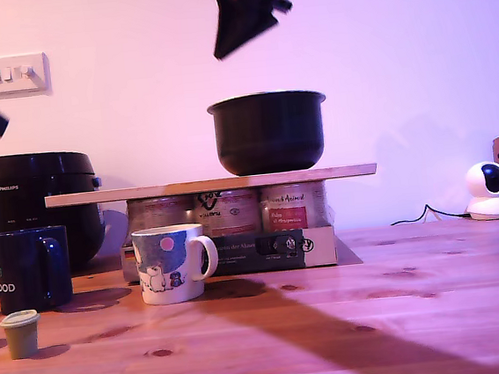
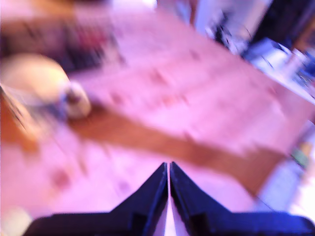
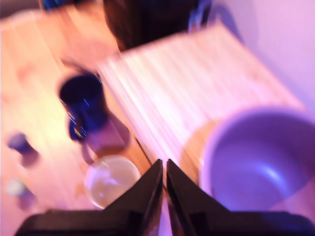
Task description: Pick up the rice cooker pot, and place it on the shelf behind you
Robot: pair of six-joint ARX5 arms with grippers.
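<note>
**Pot on the shelf, my second gripper just above it**

Nearest the camera in the exterior view, a small olive cup [image 1: 20, 333] stands on the pine table [image 1: 403, 314] towards its front edge, on the exterior view's left. Behind it come a dark blue mug [image 1: 32, 268] and a white cartoon mug [image 1: 170, 263]. Beyond those is a flat box [image 1: 317, 245] carrying a row of tins [image 1: 225, 211].

The shelf [image 1: 144, 192] lies across the tins, with its long axis running side to side in the exterior view. The rice cooker pot [image 1: 269, 132] stands upright on it, nearer the shelf's end on the exterior view's right. The glossy Philips cooker body [image 1: 30, 204] sits beyond the other end.

My second gripper [image 3: 164, 164] hangs above the shelf with its jaws together and nothing between them. The pot's open mouth lies just beside and below its tips, so this is the nearer arm. Being round, the pot has no long axis to line up with.

My first gripper [image 2: 169, 167], jaws also together and empty, looks down on bare tabletop and is well apart from the pot.

The placing looks done. Any retreat should go straight up, clear of the rim.
</note>
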